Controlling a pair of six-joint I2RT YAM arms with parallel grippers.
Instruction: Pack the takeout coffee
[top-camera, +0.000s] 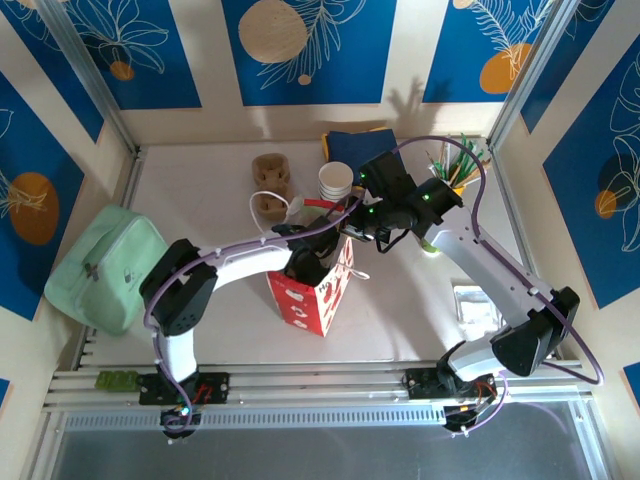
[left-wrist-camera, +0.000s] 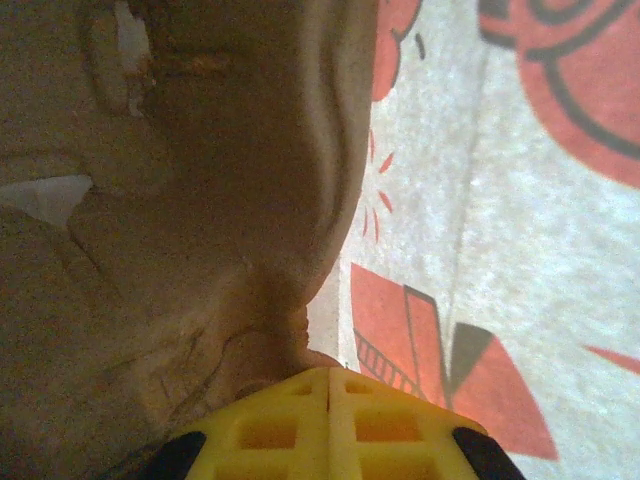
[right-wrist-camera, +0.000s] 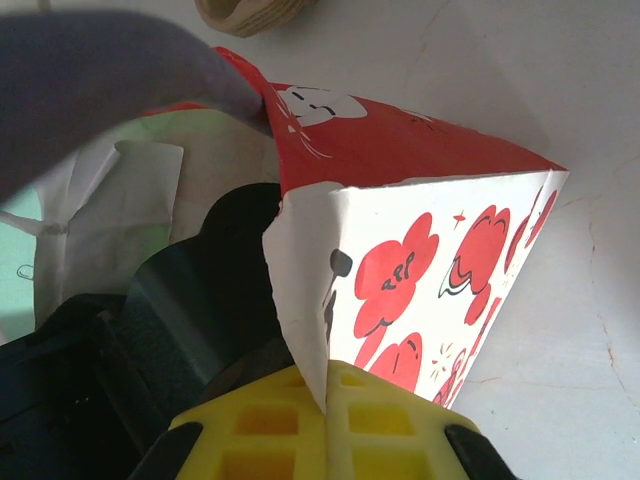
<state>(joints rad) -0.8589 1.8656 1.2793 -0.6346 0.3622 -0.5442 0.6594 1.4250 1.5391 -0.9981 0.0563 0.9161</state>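
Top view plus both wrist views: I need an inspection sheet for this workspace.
Surface: white table, no spills seen.
Job's things: bag upright mid-table, mouth open; lime-green patch under the right arm, too hidden to name.
Clutter: cup stack, pulp carrier, blue item, green sticks, clear packet, mint pouch at the left rail.
Tools: left tool shut, inside the bag, brown pulp at its tips, hold unclear; right tool shut on the bag's rim.
Cables: purple cables loop along both arms.
Surroundings: blue leaf-print panels, metal frame posts.
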